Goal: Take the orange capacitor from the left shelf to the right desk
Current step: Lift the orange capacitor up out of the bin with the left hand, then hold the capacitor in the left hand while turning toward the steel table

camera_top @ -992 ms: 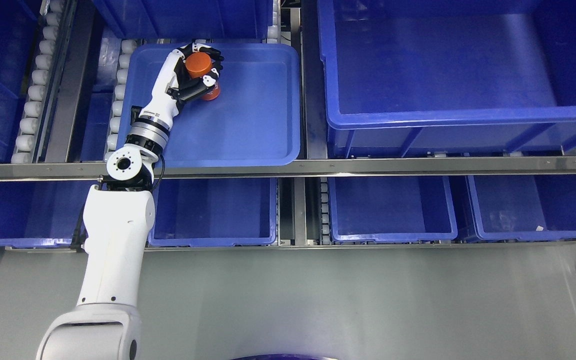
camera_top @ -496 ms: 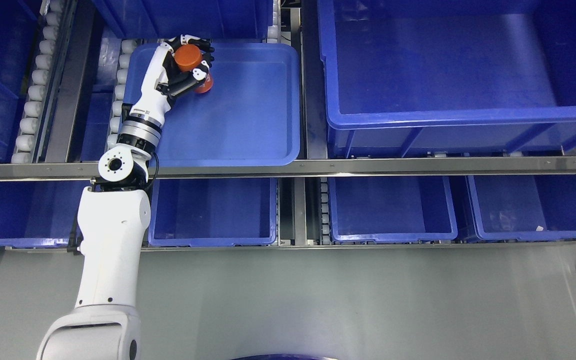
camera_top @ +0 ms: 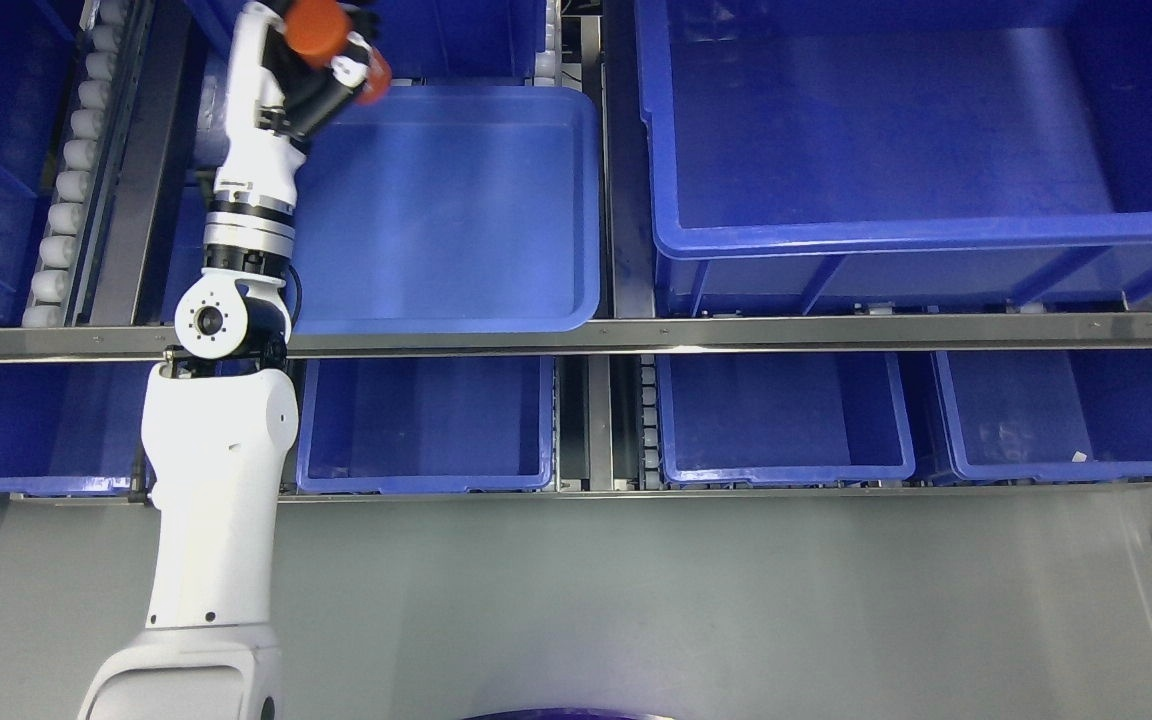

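One orange capacitor (camera_top: 316, 27) sat gripped in the left hand (camera_top: 321, 55), fingers wrapped around its side, flat end toward the camera, above the shallow blue tray (camera_top: 456, 210) just below-right.

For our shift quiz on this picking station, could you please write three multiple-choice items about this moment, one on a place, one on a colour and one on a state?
1. Where is the orange capacitor?
A. On the floor
B. In the left hand, at the picture's top edge
C. In a lower bin

2. What colour is the shallow tray?
A. Blue
B. Green
C. Grey

3. What is the left hand doing?
A. Hanging open
B. Curled on nothing
C. Gripping the capacitor

Answers: 1 B, the orange cylinder sits between the fingers above the tray's far left corner. 2 A, its rim and floor are blue, like the bins. 3 C, the fingers wrap the capacitor's body.
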`<state>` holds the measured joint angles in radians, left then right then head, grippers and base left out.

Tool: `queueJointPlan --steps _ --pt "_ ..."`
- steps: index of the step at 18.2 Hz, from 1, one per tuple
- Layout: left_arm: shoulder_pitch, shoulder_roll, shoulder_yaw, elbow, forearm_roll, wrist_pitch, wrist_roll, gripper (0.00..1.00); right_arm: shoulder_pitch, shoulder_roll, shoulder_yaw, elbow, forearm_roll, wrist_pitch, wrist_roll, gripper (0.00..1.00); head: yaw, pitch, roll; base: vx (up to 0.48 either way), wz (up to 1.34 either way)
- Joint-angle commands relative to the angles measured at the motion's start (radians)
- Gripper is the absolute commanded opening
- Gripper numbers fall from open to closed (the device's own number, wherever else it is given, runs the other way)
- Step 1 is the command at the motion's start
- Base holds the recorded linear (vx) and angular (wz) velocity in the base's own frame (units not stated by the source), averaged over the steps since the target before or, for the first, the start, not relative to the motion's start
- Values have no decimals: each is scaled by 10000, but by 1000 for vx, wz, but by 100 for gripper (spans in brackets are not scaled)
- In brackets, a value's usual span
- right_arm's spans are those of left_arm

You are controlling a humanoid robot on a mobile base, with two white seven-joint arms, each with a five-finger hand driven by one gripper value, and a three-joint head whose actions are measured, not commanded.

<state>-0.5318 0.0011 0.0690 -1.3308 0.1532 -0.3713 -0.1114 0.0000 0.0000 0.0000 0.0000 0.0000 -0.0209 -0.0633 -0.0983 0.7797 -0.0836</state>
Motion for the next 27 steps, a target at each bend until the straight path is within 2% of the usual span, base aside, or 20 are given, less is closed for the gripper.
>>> queueJointPlan --steps 1,15,27 --pt "990 164 -1502 -2137 248 -996 1099 1 31 -175 -169 -175 31 -5 4 100 0 0 0 0 0" --pt "2603 164 -1457 -3749 247 -1595 1068 1 16 -175 -169 -175 31 -5 4 100 0 0 0 -22 -7" --pt "3171 164 -1626 -3827 247 -1963 1007 1 31 -175 -169 -175 31 -5 4 100 0 0 0 -179 -13"
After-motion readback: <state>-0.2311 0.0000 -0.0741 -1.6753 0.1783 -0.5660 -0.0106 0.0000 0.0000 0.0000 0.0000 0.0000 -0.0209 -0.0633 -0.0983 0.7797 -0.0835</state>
